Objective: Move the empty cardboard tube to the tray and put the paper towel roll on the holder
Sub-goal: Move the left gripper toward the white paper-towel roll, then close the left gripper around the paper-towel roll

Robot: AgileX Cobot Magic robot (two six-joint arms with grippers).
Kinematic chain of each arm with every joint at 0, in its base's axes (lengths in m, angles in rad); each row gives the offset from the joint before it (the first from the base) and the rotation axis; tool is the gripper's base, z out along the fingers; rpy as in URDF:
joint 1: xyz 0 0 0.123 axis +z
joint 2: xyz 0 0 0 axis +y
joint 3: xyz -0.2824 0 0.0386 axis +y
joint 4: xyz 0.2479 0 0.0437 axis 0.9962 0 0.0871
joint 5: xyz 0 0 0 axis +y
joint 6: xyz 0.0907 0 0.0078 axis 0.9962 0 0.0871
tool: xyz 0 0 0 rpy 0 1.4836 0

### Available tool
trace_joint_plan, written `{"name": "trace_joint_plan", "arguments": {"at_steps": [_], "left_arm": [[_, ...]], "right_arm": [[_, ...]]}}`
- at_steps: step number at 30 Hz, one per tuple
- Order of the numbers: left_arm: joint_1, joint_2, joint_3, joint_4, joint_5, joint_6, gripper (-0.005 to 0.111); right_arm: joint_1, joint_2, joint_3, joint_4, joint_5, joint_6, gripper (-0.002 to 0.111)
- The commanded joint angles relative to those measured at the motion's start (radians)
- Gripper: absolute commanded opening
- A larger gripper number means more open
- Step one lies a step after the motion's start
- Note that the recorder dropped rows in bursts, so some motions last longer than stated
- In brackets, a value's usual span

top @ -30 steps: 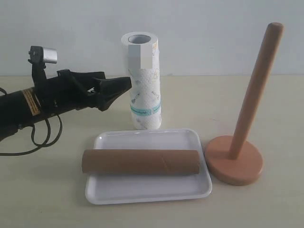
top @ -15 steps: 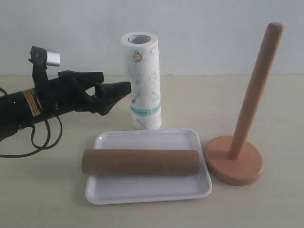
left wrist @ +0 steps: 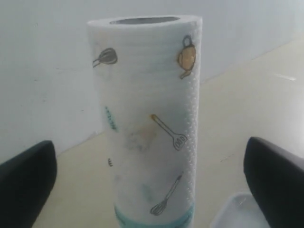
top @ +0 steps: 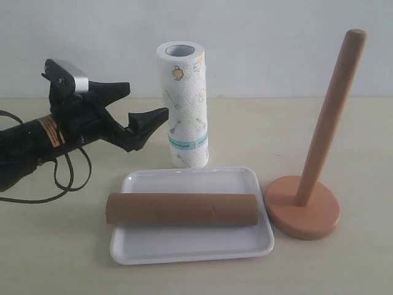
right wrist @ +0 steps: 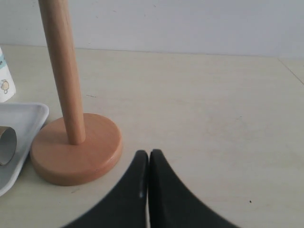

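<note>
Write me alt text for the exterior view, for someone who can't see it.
An open left gripper points at an upright paper towel roll on a beige table. In front, the empty cardboard tube lies across the white tray, and the bare wooden holder stands to the right.

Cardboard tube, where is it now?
The cardboard tube lies across the tray in the exterior view, in front of the standing paper towel roll, left of the holder.

Your left arm (top: pixel 37 138) reaches in from the left of the exterior view, nearly level, and its left gripper (top: pixel 146 101) has the fingers spread wide apart. Your right gripper (right wrist: pixel 148 154) has both fingers pressed together, holding nothing.
</note>
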Motion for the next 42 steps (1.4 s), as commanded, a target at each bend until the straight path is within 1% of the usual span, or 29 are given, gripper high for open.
{"name": "trace_joint_plan", "arguments": {"at_steps": [1,7,14,18,24,27,38,42], "left_arm": [[-0.004,0.066,-0.032,0.008,-0.082,-0.077,0.102],[-0.004,0.134,-0.104,0.110,-0.082,-0.123,0.102],[-0.004,0.157,-0.188,0.112,-0.029,-0.141,0.102],[-0.004,0.176,-0.227,0.121,0.002,-0.177,0.102],[-0.004,0.209,-0.293,0.223,-0.008,-0.216,0.102],[-0.010,0.224,-0.316,0.212,-0.011,-0.216,0.102],[-0.080,0.326,-0.446,0.186,0.011,-0.212,0.102],[-0.085,0.356,-0.496,0.179,0.011,-0.212,0.102]], "right_arm": [[0.003,-0.005,-0.001,-0.005,-0.003,-0.001,0.000],[0.003,-0.005,-0.001,-0.005,-0.003,-0.001,0.000],[0.003,-0.005,-0.001,-0.005,-0.003,-0.001,0.000],[0.003,-0.005,-0.001,-0.005,-0.003,-0.001,0.000],[0.003,-0.005,-0.001,-0.005,-0.003,-0.001,0.000],[0.003,-0.005,-0.001,-0.005,-0.003,-0.001,0.000],[0.003,-0.005,-0.001,-0.005,-0.003,-0.001,0.000],[0.003,-0.005,-0.001,-0.005,-0.003,-0.001,0.000]]}}
